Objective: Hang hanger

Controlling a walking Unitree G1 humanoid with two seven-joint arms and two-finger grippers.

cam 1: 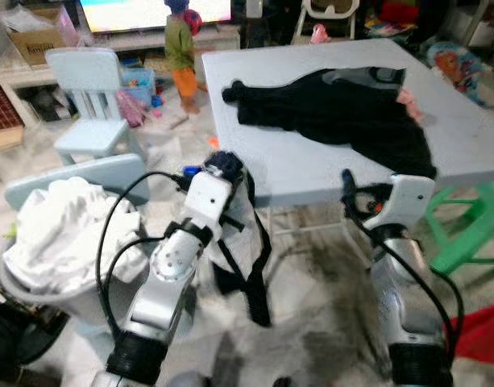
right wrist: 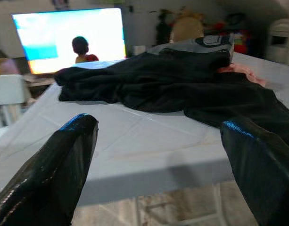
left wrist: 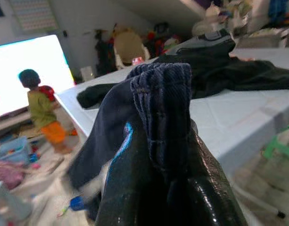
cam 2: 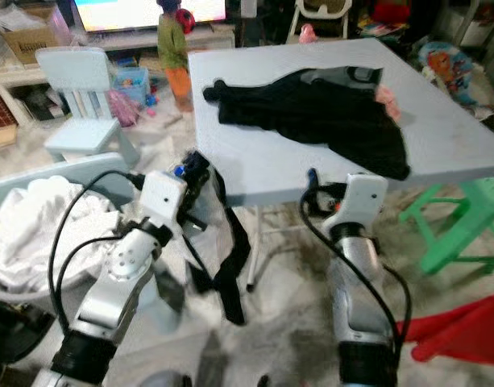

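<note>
Left gripper (cam 1: 222, 165) is clamped on a dark garment (cam 1: 251, 266); right gripper (right wrist: 158, 155) hangs spread apart. No hanger spotted beyond either, so hanging looks barely started.

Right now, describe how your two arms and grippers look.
Both arms are silver metal with round jointed segments and dark collars near the base. Each ends in a white boxy wrist housing. Black cables loop along both. The left gripper and right gripper have long, glossy black fingers. No markings are readable.

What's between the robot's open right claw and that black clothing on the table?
Only bare table top lies between the right gripper and the black garment, shown in the right wrist view.
</note>
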